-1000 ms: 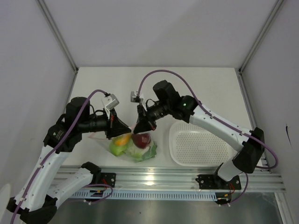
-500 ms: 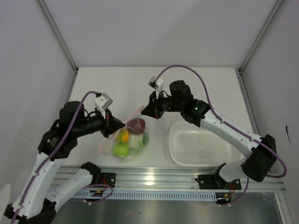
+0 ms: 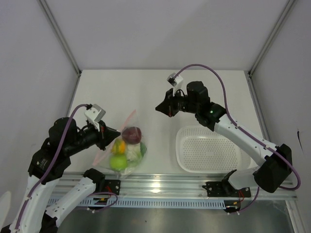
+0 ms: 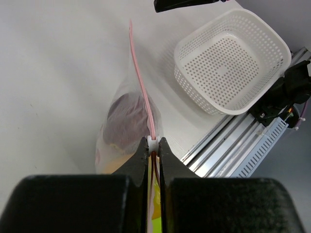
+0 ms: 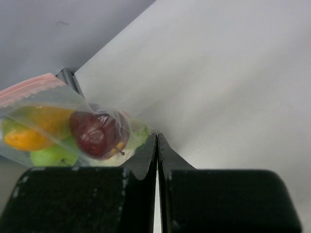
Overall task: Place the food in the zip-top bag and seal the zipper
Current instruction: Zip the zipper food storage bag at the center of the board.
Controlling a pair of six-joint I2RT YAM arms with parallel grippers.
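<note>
The zip-top bag (image 3: 125,148) lies near the table's front edge, left of centre. It holds the dark red apple (image 3: 131,133), yellow-orange fruit (image 3: 119,145), green apple (image 3: 117,162), cauliflower (image 3: 132,151) and lettuce (image 3: 143,149). My left gripper (image 3: 111,135) is shut on the pink zipper (image 4: 141,82), with a small white slider at its fingertips (image 4: 153,141). My right gripper (image 3: 158,108) is shut and empty, in the air up and to the right of the bag. The right wrist view shows the bag (image 5: 68,131) apart from that gripper (image 5: 156,137).
A white perforated basket (image 3: 209,167) stands at the front right, and also shows in the left wrist view (image 4: 228,63). The metal rail (image 3: 160,187) runs along the table's near edge. Grey walls close in the sides and the back.
My right gripper has left the bag and drawn up and to the right. My left gripper has pulled back to the left, still on the zipper. The bag has shifted left.
</note>
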